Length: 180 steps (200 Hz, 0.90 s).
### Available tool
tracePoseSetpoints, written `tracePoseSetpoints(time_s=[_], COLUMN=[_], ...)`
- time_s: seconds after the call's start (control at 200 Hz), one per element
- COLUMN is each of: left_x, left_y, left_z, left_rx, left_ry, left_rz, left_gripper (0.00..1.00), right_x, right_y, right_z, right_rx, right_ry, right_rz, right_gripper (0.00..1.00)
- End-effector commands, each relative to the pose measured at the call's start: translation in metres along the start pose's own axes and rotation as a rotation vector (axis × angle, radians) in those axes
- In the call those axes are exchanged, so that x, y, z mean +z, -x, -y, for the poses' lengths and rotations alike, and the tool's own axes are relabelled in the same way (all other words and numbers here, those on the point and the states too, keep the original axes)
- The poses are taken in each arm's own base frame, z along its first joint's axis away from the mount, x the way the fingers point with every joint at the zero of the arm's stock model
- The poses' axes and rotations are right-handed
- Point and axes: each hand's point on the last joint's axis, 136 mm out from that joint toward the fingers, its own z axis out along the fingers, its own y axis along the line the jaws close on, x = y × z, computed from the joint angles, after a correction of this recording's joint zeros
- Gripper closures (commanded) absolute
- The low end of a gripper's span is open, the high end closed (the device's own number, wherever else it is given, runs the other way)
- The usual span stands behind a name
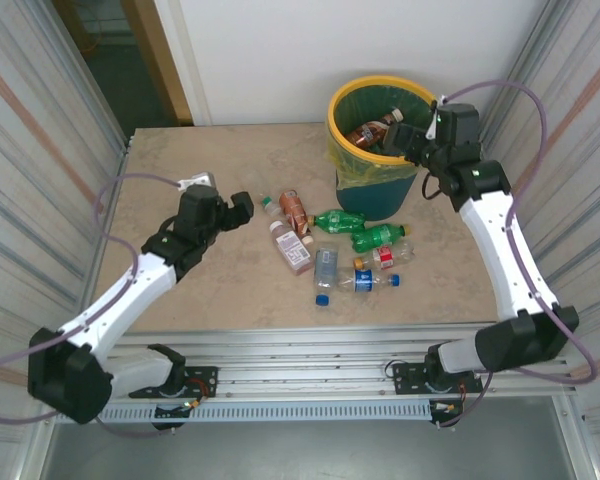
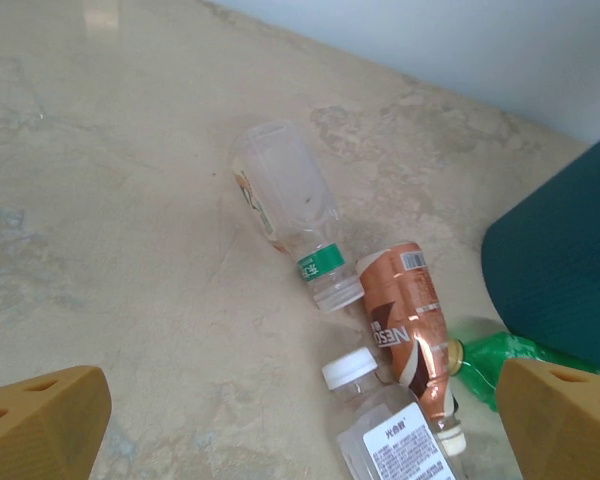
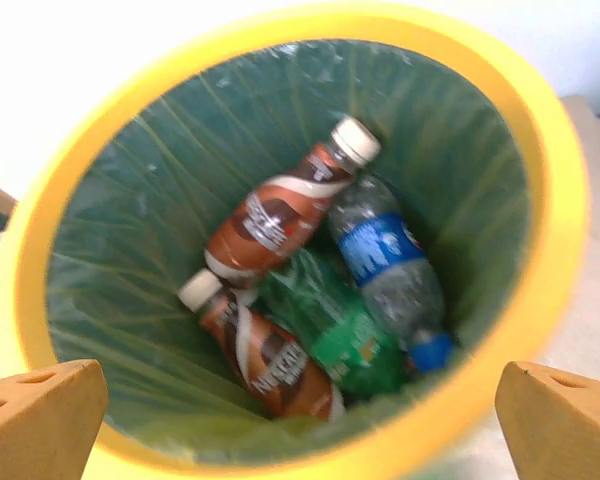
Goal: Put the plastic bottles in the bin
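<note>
Several plastic bottles lie in a loose cluster mid-table: a clear one with a green band point(image 1: 269, 205), a brown one point(image 1: 295, 210), green ones point(image 1: 340, 220) and a blue-labelled one point(image 1: 365, 280). My left gripper point(image 1: 242, 208) hovers open just left of them. In its wrist view the gripper point(image 2: 300, 410) stands above a white-capped clear bottle point(image 2: 385, 430), beside the brown bottle point(image 2: 410, 320), touching neither. My right gripper point(image 1: 400, 135) hangs open over the bin point(image 1: 332, 130). Below that gripper point(image 3: 300, 420), inside the bin's yellow rim point(image 3: 550, 200), lie two brown bottles point(image 3: 280, 215), a green bottle point(image 3: 345, 335) and a blue-labelled bottle point(image 3: 385, 255).
The bin's teal wall point(image 2: 565, 270) stands close behind the bottle cluster. A blue-capped bottle lies near the table's front edge. Corrugated walls point(image 1: 50, 150) close in both sides of the table.
</note>
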Motion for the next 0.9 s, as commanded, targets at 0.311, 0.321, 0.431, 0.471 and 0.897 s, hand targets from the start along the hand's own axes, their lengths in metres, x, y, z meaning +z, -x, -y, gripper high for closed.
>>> tracePoseSetpoints(time_s=[0.311,0.321,0.431,0.471,0.897], left_x=[0.091,0.094,0.117,0.125,0.192], left_y=[-0.013,-0.014,-0.017,-0.017,-0.015], left_z=[0.007,0.007,0.009,0.01,0.002], left_rx=[-0.08,-0.08,-0.077,-0.073,-0.079], left_ry=[0.125,0.129,0.155,0.165,0.26], left_rz=[-0.198,-0.202,-0.238,-0.249,-0.329], left_gripper=[0.01,0.01,0.01,0.01,0.01], right_x=[-0.059,-0.059,-0.064,-0.066,-0.073], right_y=[-0.07,-0.072,-0.089,-0.093,-0.107], right_z=[0.064,0.066,0.084,0.088,0.091], right_rx=[0.014,0.014,0.018,0.017,0.039], right_ry=[-0.232,-0.24,-0.325,-0.345,-0.325], right_rz=[-0.079,-0.082,-0.123,-0.134,-0.12], right_gripper=[0.02,0.02,0.02,0.02,0.02])
